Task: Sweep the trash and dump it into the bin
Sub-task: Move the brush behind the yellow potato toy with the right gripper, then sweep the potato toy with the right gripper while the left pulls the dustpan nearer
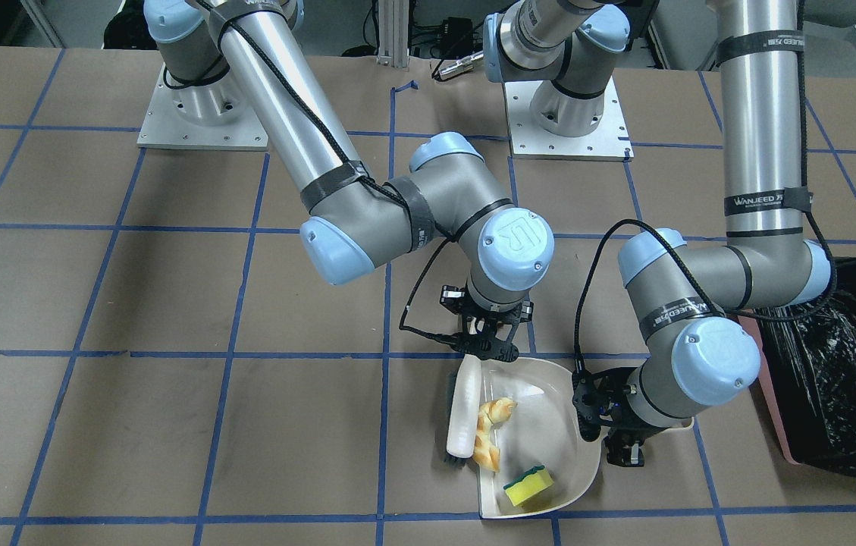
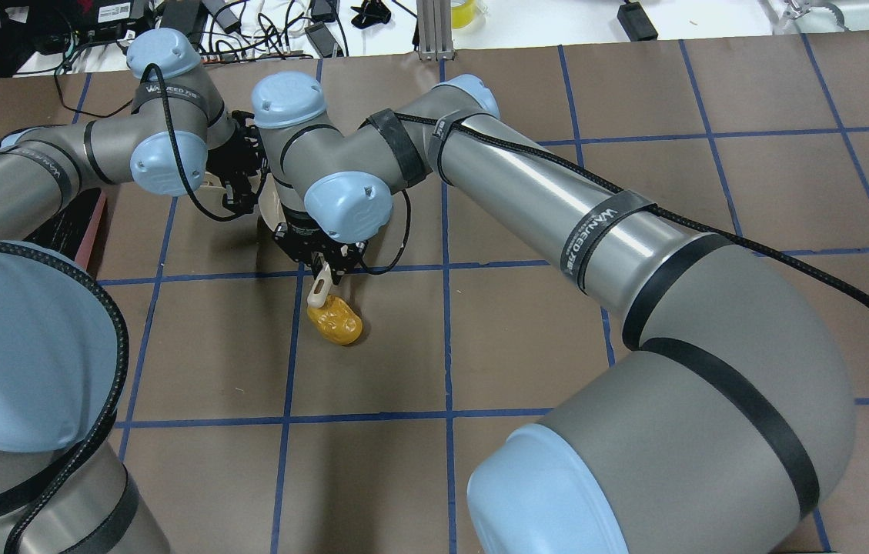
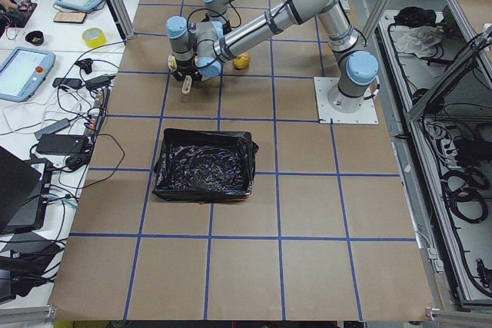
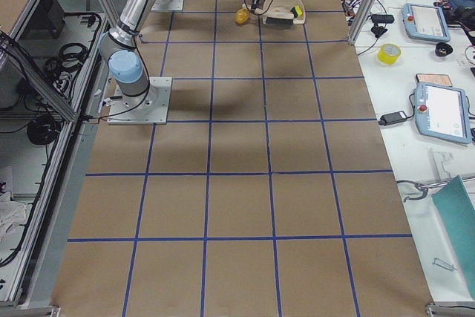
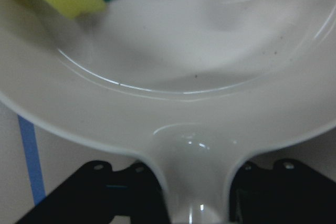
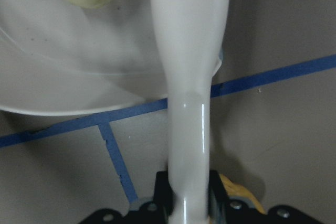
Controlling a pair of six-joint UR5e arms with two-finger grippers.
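The white dustpan (image 1: 549,409) lies on the table with the tan croissant (image 1: 492,428) and the yellow and green sponge (image 1: 528,485) in it. My left gripper (image 1: 621,444) is shut on the dustpan's handle (image 5: 197,182). My right gripper (image 1: 490,345) is shut on the white brush (image 1: 465,413), whose bristles rest by the croissant at the pan's mouth. The golden-brown lump (image 2: 335,323) lies on the table just behind the right gripper (image 2: 322,261), outside the pan. The bin (image 1: 772,413), pink with a black bag, stands beside the left arm.
Both arm bases (image 1: 568,129) are bolted at the table's robot side. Blue tape lines grid the brown table (image 1: 170,425). A side bench with tablets and a tape roll (image 3: 94,37) lies beyond the table's far edge.
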